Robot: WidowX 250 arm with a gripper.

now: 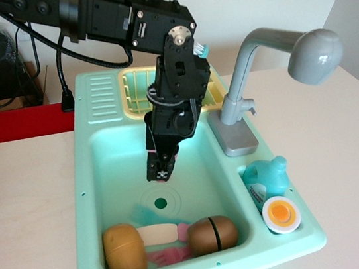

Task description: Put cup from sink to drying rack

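The single camera view looks down at the mint-green plastic toy sink [87, 162], with the black robot pincer [161, 171] hanging tip-down inside its rectangular basin. The fingers look narrow and close together, but from this angle I cannot tell whether they are apart or closed. Pink edges of the cup show around them.

Directly below the pincer is the round drain [160, 204]. Further below and toward the near wall, the basin holds two brown egg-shaped toys [124, 249], a cream-and-pink flat utensil [163, 257], and a small pink shape wedged between the eggs. That shape is probably part of a pink utensil, though it is mostly hidden.

Behind the pincer, half covered by the arm, sits the pale-yellow slotted plastic drying rack [131, 94]. What shows of it looks empty. To the pincer's right stand the grey faucet [248, 71] and a side compartment holding a teal bottle [267, 177] and an orange-and-white round piece [282, 214].

The step in hand looks like the grasp, with the cup at the fingers. The next move calls for securing the cup, lifting it out of the basin, and carrying it to the drying rack.
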